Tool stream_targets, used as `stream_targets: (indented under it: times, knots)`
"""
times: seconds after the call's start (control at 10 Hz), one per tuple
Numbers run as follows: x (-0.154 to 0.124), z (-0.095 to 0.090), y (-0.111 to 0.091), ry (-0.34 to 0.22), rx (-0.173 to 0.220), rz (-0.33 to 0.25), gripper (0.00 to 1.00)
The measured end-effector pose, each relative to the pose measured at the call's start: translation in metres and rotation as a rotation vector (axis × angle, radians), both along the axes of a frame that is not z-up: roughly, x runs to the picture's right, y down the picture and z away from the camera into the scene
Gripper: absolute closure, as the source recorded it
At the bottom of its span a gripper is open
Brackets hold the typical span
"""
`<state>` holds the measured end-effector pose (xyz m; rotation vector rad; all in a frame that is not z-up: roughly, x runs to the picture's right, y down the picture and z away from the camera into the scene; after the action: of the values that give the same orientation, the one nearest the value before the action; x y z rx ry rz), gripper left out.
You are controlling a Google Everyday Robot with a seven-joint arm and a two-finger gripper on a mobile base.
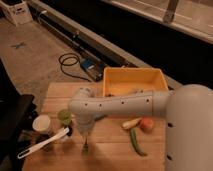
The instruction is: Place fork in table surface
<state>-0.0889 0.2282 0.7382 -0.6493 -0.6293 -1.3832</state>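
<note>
Directly beneath tool; fork on table surface.

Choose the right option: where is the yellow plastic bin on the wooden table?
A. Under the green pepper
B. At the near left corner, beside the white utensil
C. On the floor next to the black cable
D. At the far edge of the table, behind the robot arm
D: the yellow bin stands at the far edge of the table surface, behind the arm whose gripper points down near the front.
</note>
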Motion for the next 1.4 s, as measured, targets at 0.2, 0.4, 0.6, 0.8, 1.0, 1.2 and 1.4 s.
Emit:
stream_targets:
  times: [0.2, 0.4, 0.6, 0.8, 1.0, 1.2, 1.4]
  knots:
    - [0.023, -0.013, -0.019, 0.075, 0.031, 0.034, 1.0]
    - [0.038, -0.016, -0.023, 0.133, 0.038, 0.057, 1.0]
    - [0.053, -0.002, -0.013, 0.188, 0.025, 0.081, 1.0]
    - [0.06, 0.016, 0.001, 0.221, 0.004, 0.106, 0.93]
    - [0.071, 0.029, 0.013, 0.25, -0.017, 0.137, 0.71]
    - [0.077, 0.036, 0.02, 0.259, -0.02, 0.181, 0.53]
    - [0.084, 0.04, 0.025, 0.253, -0.013, 0.228, 0.37]
